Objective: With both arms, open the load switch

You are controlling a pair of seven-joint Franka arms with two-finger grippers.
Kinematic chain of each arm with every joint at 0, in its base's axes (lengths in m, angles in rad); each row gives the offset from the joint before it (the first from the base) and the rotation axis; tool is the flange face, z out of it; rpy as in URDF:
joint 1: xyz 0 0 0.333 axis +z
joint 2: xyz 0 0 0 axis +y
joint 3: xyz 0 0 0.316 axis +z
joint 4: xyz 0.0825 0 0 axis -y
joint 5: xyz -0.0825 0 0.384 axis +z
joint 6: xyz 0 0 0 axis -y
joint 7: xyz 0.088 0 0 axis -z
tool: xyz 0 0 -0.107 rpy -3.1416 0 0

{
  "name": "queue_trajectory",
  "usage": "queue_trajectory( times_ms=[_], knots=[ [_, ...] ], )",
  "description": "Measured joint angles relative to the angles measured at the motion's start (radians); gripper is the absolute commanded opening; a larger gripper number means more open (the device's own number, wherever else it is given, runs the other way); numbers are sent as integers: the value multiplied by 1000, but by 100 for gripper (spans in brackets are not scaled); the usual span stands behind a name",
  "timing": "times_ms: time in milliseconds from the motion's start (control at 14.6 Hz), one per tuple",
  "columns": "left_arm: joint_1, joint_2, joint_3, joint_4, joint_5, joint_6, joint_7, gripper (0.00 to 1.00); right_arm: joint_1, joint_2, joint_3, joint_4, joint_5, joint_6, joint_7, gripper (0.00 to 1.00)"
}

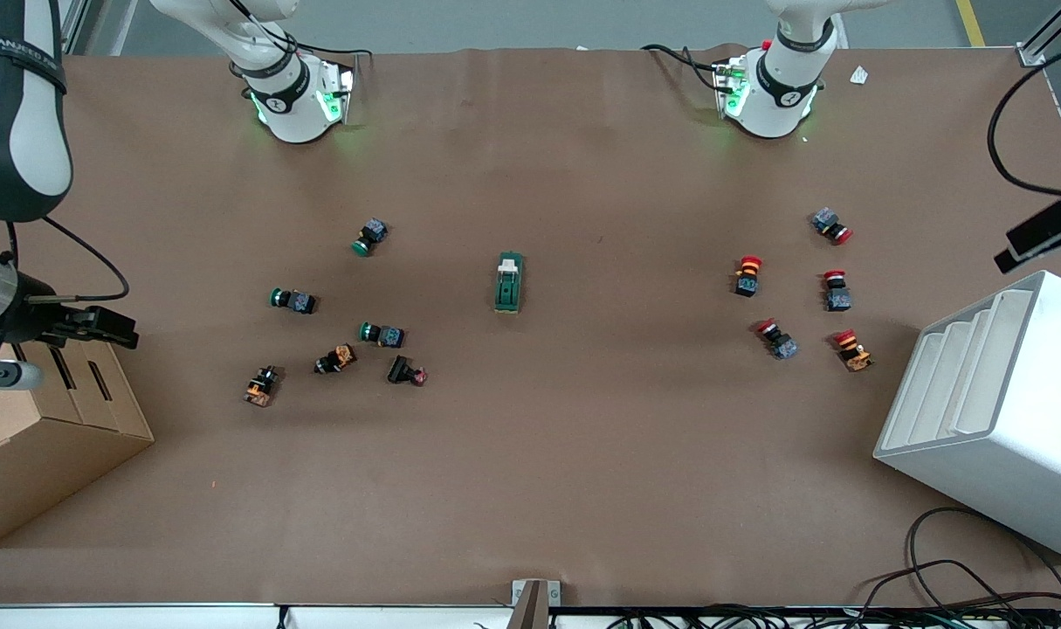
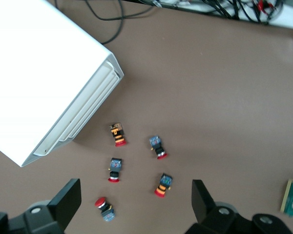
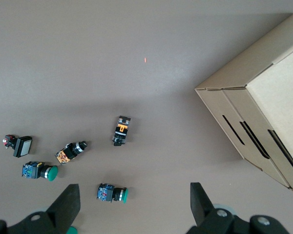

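White bin [image 1: 993, 419]: nearest the front camera, at the left arm's end of the table, ribbed inside.
Cardboard box [image 1: 41, 437]: at the right arm's end of the table, near the front camera.
Green and black push buttons [image 1: 382, 335]: scattered group toward the right arm's end, lying on their sides.
Red push buttons [image 1: 748, 275]: group of five toward the left arm's end, near the white bin.
Load switch [image 1: 509, 282]: mid-table between the two button groups, flat on the brown table [image 1: 530, 472], white toggle end pointing toward the arm bases; untouched.
Left gripper [image 2: 136, 197]: raised over the red push buttons, fingers spread wide, holding nothing.
Right gripper [image 3: 135, 202]: raised over the green and black push buttons, fingers spread wide, holding nothing.
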Motion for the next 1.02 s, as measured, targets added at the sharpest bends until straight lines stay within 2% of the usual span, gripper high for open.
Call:
queue_trajectory(
  times_ms=[341,820,1024],
  knots=[
    [-80,-79,129,-102,0,-48,102,100,-6,-27,1,-3,8,-17,-17,100],
    [-142,-190,130,-242,23,-35,100,100,-17,-30,1,-3,8,-15,-19,100],
    [-180,-205,112,-262,47,-27,87,100,-23,-33,1,5,8,-14,-19,100]
  ],
)
